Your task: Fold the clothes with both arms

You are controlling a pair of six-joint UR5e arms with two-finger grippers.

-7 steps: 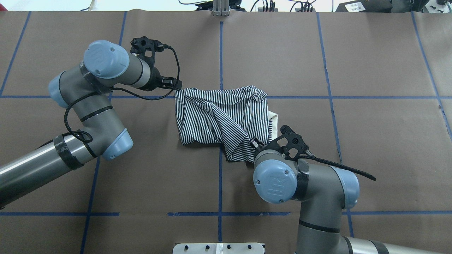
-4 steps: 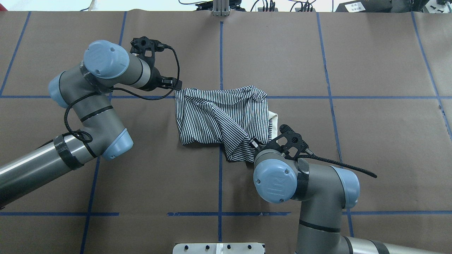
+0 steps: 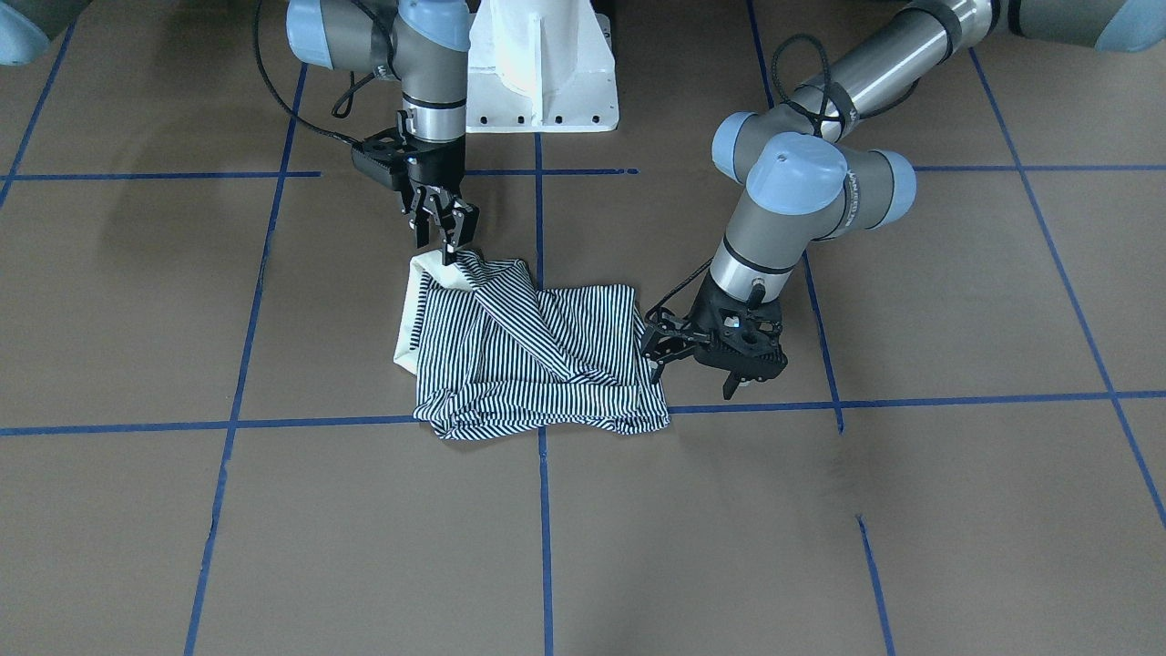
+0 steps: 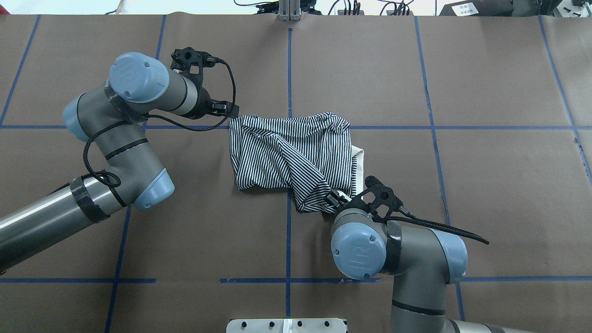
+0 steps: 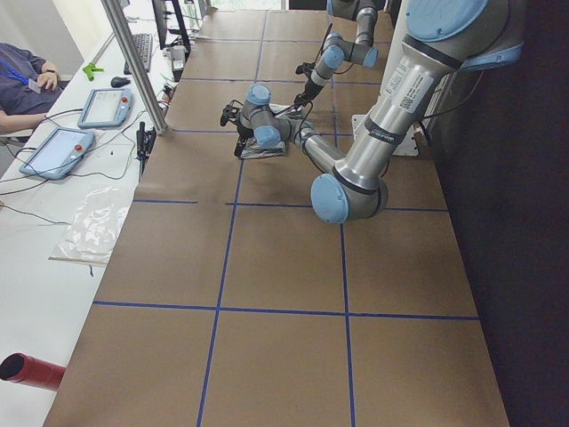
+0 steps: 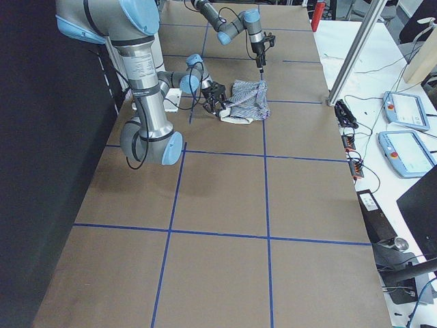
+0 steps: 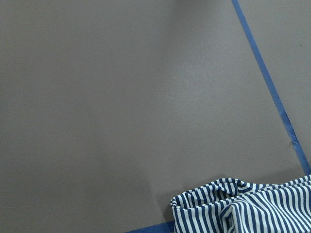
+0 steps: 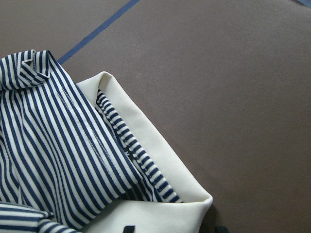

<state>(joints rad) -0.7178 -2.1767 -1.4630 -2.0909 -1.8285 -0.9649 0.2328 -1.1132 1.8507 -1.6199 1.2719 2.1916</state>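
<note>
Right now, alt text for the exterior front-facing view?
A crumpled striped polo shirt lies on the brown, blue-taped table. The right gripper, at view left, hangs over its cream collar; the left gripper, at view right, sits at the opposite edge.

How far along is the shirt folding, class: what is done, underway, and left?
Done: the striped shirt lies partly folded in a rumpled bundle. In hand: the right gripper, jaws open, stands at the cream collar; the left gripper at the opposite corner. Left: flattening the creases and squaring the fold.
</note>
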